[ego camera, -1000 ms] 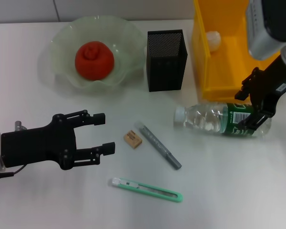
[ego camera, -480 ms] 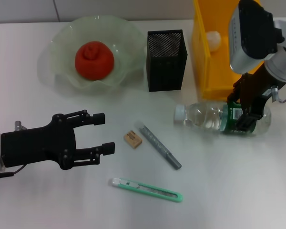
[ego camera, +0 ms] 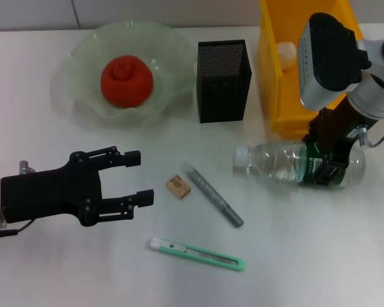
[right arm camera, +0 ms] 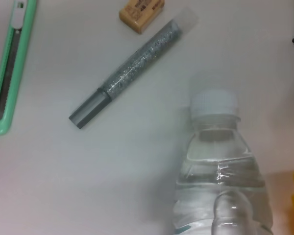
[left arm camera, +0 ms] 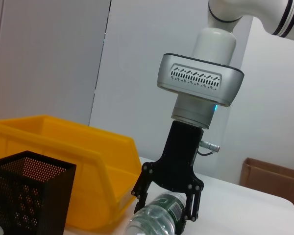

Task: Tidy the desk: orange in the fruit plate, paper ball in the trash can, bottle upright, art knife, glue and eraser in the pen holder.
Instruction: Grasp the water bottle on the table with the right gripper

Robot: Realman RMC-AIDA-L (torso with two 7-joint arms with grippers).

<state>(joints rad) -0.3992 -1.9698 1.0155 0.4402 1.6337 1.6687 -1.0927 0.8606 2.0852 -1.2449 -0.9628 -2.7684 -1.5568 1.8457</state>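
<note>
Beside yellow bin (ego camera: 288,96), right end effector (ego camera: 328,161) straddling lying bottle (ego camera: 278,160) (grip unclear), label half hidden

Orange (ego camera: 127,80) in plate (ego camera: 83,61), left of pen holder (ego camera: 224,80); bottle (ego camera: 288,161) lying before bin (ego camera: 275,96).

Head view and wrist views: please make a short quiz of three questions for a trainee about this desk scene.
1. True or false: the bottle stands upright.
2. What lies in the fruit plate? A) eraser B) orange C) glue
3. Which gripper straddles the bottle's green label?

Key:
1. False; it lies on its side.
2. B, the orange.
3. The right gripper; the left gripper hovers open near the eraser.
</note>
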